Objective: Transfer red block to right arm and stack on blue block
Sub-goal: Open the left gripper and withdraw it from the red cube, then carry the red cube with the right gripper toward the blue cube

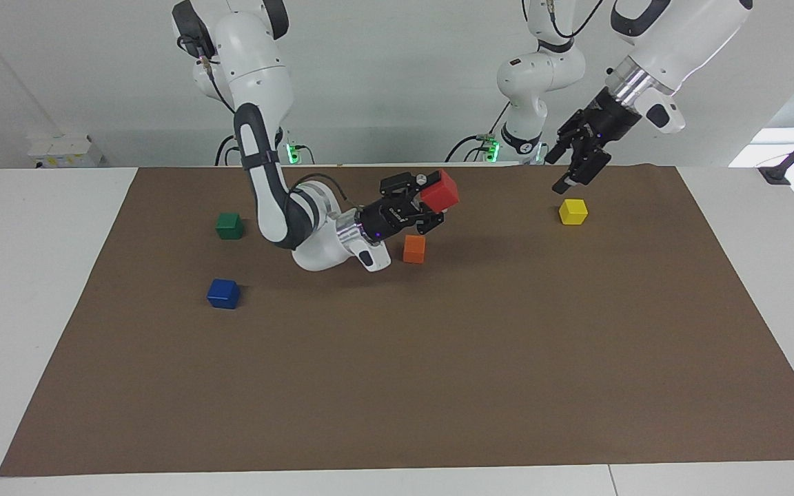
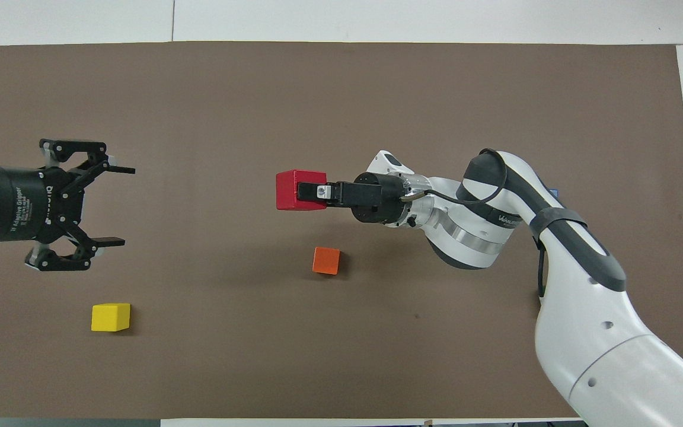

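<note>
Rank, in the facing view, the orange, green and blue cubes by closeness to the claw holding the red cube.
From the right gripper:
1. Small orange cube, just below it.
2. Green cube, toward the right arm's end.
3. Dark blue cube, same end, farther from the robots.

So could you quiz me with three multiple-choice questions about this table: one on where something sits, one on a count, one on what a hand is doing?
1. Which cube lies nearest under the held red block?
A. orange cube
B. green cube
C. yellow cube

2. How many cubes rest on the brown mat?
A. two
B. four
C. six

3. What is the left gripper doing?
A. clamping a cube
B. open, holding nothing
C. pressing on the mat

Answers:
1 A: the orange cube sits just below the right gripper.
2 B: orange, green cube, blue block, yellow cube.
3 B: its fingers are spread, with nothing between them.
</note>
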{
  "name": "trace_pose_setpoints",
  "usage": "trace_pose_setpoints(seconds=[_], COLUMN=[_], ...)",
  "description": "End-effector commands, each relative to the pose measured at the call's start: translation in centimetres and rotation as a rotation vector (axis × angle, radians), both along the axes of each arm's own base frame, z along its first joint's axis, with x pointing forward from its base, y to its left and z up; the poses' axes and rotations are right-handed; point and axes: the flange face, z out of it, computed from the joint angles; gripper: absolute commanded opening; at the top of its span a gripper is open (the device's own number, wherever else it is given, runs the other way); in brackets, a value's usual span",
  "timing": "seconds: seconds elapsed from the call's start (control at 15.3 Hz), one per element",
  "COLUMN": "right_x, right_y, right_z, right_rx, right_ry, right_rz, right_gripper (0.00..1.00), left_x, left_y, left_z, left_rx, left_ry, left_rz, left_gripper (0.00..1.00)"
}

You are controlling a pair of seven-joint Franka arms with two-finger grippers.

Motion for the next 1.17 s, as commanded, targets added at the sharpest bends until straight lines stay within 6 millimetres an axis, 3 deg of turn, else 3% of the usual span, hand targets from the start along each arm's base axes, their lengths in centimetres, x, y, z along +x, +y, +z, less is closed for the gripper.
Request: trace_pose_setpoints(seconds=[0.0, 0.2, 0.39, 0.46, 0.59, 0.72, 0.85, 1.04, 1.11], right_x=[-0.8, -0.5, -0.5, -0.8, -0.9, -0.8, -1.2, -2.1, -2.5], right_y=[-2.4, -5.8, -10.1, -11.0, -12.6, -14.9, -16.7, -19.3, -19.8], right_z=[1.7, 2.4, 6.8, 8.7, 10.8, 12.3, 13.3, 15.0, 15.4], right_rx=[-0.154, -0.320, -0.562, -0.635, -0.754, -0.860, -0.998, -1.239, -1.320], right_ry=[-0.005, -0.026, -0.042, -0.031, -0.033, -0.041, -0.062, -0.082, -0.085], right_rz=[0.006, 0.011, 0.019, 0.014, 0.011, 0.018, 0.038, 0.063, 0.069], right_gripper=[0.00, 0.00, 0.00, 0.00, 0.00, 0.00, 0.00, 0.00, 0.00], left_x=[0.0, -0.1, 0.2, 1.2, 4.6, 6.5, 7.6, 6.1, 5.3], left_y=[3.3, 7.2, 7.8, 8.4, 9.4, 10.3, 8.4, 9.6, 10.2], left_z=[-0.1, -0.4, -1.1, -1.0, -0.3, -0.4, -1.7, -1.0, -1.8], left_rx=[0.177, 0.293, 0.362, 0.371, 0.345, 0.348, 0.398, 0.393, 0.361], left_ry=[-0.056, -0.077, -0.062, -0.043, -0.009, 0.006, 0.028, 0.047, 0.075], left_rz=[-0.188, -0.387, -0.562, -0.613, -0.674, -0.686, -0.771, -0.928, -1.005], left_gripper=[1.00, 1.00, 1.00, 1.00, 1.00, 1.00, 1.00, 1.00, 1.00])
